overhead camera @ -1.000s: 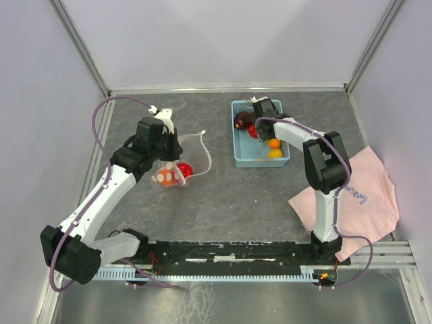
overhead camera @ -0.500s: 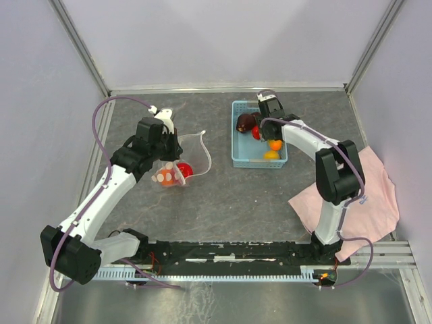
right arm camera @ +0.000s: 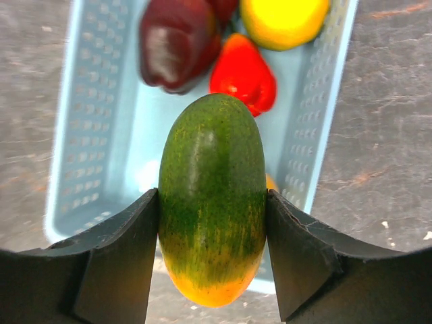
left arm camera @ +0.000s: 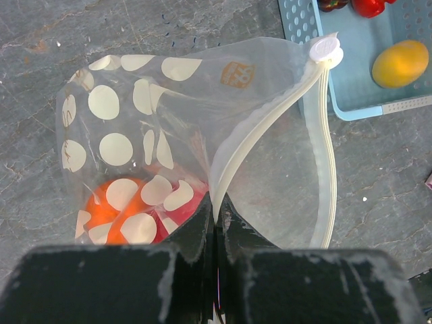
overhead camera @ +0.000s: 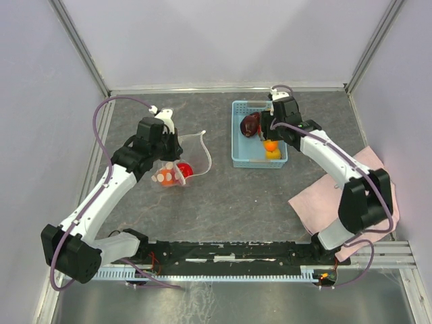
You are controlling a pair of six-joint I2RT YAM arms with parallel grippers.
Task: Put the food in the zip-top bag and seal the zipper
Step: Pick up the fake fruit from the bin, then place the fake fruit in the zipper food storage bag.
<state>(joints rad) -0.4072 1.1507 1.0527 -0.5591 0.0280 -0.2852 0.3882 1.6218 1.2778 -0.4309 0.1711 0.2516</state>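
Note:
My left gripper (overhead camera: 168, 146) is shut on the open rim of the polka-dot zip-top bag (overhead camera: 191, 154), pinching its white zipper (left arm camera: 270, 121) at the gripper (left arm camera: 216, 210) and holding the mouth open. An orange food (left arm camera: 101, 210) and a red food (left arm camera: 181, 210) lie inside the bag (left arm camera: 169, 101). My right gripper (overhead camera: 268, 127) is shut on a green-and-yellow oval fruit (right arm camera: 212, 196) and holds it above the light blue basket (right arm camera: 88, 135). A dark purple food (right arm camera: 177, 40), a red food (right arm camera: 243, 71) and a yellow food (right arm camera: 283, 20) lie in the basket.
The basket (overhead camera: 237, 152) stands at the back centre, to the right of the bag. A pink cloth (overhead camera: 368, 196) lies at the right under the right arm. White walls with metal frame posts close in the table on three sides.
My right gripper has risen out of the basket and shifted right with the green-and-yellow fruit in it. The left arm and the bag have not moved.

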